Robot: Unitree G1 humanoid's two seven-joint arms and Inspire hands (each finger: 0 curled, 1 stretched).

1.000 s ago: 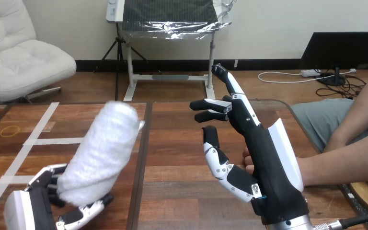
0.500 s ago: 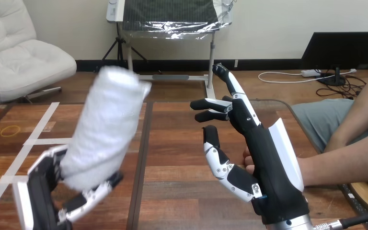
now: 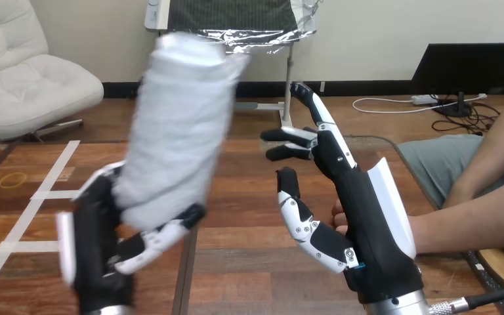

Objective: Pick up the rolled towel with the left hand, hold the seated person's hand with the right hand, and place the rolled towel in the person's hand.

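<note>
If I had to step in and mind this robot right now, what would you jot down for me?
Left hand: fingers curled round the white rolled terry towel, held near upright above the wooden table.
Right hand: open, fingers straight, in front of the person's hand, whose fingertips peek out from behind it; no grip visible.
Done: towel picked up.
Left: right hand takes hold of the person's hand; towel goes into that hand.
</note>
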